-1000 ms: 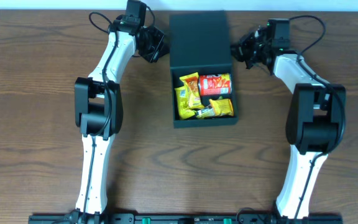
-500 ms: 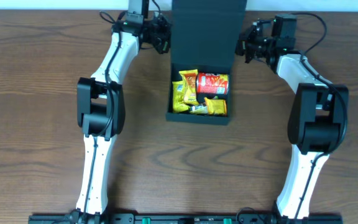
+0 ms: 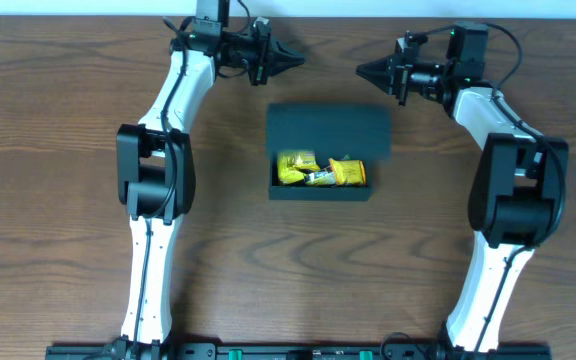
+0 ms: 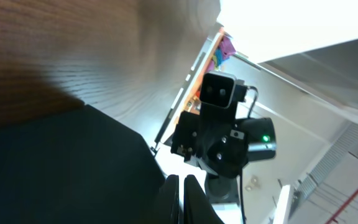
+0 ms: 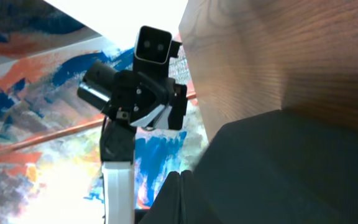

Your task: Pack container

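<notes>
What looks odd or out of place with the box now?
The lid of the container covers only the far part and is not fully shut; yellow snack packets show in the open near strip. Nothing looks spilled or damaged.

Blackish, perhaps teal container (image 3: 328, 128), yellow packets (image 3: 296, 167), wood-grain table (image 3: 68, 250)

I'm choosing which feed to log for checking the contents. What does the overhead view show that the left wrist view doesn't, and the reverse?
Only overhead: the yellow snack packets in the uncovered front of the container, with its lid over the rest, and both arms whole. Only left wrist: the right arm's wrist camera face on, a green light lit below it, and the bright room beyond the table edge. Both: the dark lid, the wooden table, and the left gripper with fingers together.
</notes>
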